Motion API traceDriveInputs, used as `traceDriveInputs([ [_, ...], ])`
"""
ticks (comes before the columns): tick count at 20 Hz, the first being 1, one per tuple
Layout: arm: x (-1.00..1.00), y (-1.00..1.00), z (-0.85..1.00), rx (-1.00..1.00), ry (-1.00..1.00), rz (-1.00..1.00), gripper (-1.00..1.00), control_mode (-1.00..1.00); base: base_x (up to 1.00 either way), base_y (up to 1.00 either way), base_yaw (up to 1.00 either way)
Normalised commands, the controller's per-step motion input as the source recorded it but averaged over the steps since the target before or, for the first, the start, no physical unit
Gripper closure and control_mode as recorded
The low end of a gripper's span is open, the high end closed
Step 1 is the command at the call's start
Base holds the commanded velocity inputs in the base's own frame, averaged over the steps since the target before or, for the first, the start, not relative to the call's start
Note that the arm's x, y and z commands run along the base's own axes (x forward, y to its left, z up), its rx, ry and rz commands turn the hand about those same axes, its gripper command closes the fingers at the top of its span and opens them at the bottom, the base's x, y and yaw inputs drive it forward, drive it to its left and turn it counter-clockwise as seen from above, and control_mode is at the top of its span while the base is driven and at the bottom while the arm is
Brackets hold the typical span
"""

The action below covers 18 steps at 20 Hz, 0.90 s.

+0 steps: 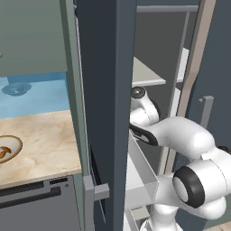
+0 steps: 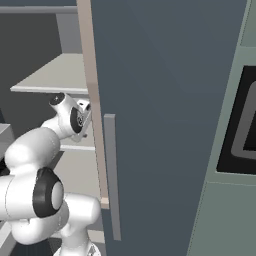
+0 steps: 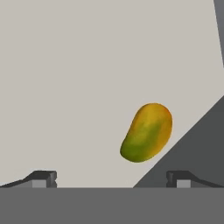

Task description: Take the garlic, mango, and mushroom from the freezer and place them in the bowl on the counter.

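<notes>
The mango [image 3: 146, 132], yellow-orange with a green lower end, lies on a pale grey shelf [image 3: 87, 78] inside the freezer [image 1: 106, 90]. My gripper [image 3: 111, 179] is open and empty. It hovers just short of the mango, which sits a little right of the middle between the fingertips [image 3: 43, 178]. My arm [image 1: 180, 135] reaches into the freezer past its open door [image 2: 165, 100]. The bowl [image 1: 20, 146] with a tan rim sits on the counter [image 1: 45, 140] at the far left, with the mushroom inside. The garlic is out of view.
A grey-green cabinet side [image 1: 74, 90] stands between the counter and the freezer. A white door bin [image 1: 142, 176] sits low beside my arm. An upper shelf [image 2: 55, 75] hangs above my wrist. A dark shelf wall [image 3: 192, 148] lies right of the mango.
</notes>
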Motion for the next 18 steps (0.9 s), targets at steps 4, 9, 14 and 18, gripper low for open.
traceDriveInputs([
  [4, 0.19, 0.0, -0.06, 0.0, 0.0, 0.0, -1.0, -1.0, 0.0, 0.0, 0.0],
  [9, 0.19, 0.0, -0.09, 0.0, 0.0, 0.0, -1.0, -1.0, 0.0, 0.0, 0.0],
  [14, 0.22, 0.0, -0.03, 0.0, 0.0, -0.01, -1.0, -1.0, 0.0, 0.0, 0.0],
  [18, 0.06, 0.0, 0.0, 0.0, 0.0, -0.02, -1.0, -1.0, 0.0, 0.0, 0.0],
])
